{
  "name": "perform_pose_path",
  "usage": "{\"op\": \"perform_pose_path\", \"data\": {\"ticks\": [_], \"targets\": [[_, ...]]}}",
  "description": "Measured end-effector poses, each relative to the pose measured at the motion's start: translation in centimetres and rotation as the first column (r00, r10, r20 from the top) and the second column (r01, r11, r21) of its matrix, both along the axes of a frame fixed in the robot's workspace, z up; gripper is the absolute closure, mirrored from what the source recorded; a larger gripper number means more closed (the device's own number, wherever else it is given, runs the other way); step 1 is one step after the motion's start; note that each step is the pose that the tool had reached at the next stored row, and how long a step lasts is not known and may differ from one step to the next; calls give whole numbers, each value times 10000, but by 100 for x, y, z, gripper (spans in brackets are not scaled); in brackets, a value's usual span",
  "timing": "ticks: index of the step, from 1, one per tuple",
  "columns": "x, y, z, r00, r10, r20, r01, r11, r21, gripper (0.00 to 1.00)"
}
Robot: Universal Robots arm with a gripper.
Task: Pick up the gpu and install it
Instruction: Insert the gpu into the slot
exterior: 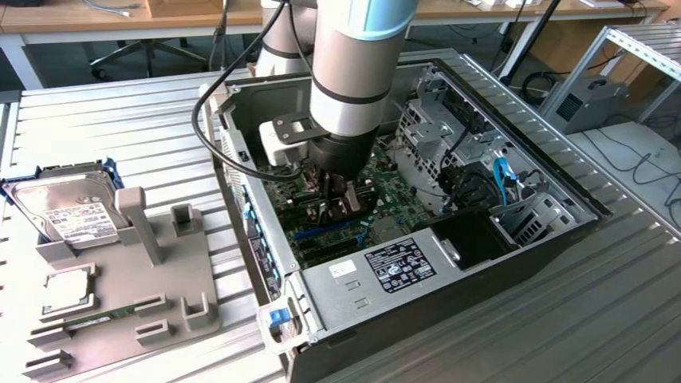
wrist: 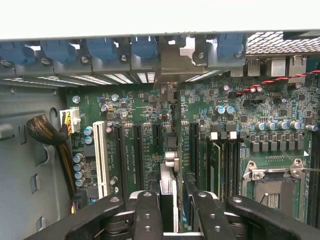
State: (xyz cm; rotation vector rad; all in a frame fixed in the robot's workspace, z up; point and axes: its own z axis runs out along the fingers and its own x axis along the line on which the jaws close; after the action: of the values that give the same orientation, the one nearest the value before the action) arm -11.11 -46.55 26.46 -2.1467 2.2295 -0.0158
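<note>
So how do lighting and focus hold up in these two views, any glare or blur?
Exterior view: even room light, soft shadow inside the computer case, and the arm close to the lens looks soft. Wrist view: the case edge is blown out white, the motherboard reads sharp, and the near fingers are dark and slightly soft.

Even, soft daylight on the exterior view | deep shade inside the computer case (exterior: 352, 287) | wrist view well lit, its pale case wall (wrist: 150, 17) overexposed, foreground slightly soft.

The arm (exterior: 346, 80) hides most of the gpu (wrist: 169, 192).
</note>
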Motion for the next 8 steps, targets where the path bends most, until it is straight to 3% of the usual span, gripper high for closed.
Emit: {"op": "perform_pose_path", "data": {"ticks": [8], "targets": [[0,0,-1,10000,0,0,0,10000,0,71]]}}
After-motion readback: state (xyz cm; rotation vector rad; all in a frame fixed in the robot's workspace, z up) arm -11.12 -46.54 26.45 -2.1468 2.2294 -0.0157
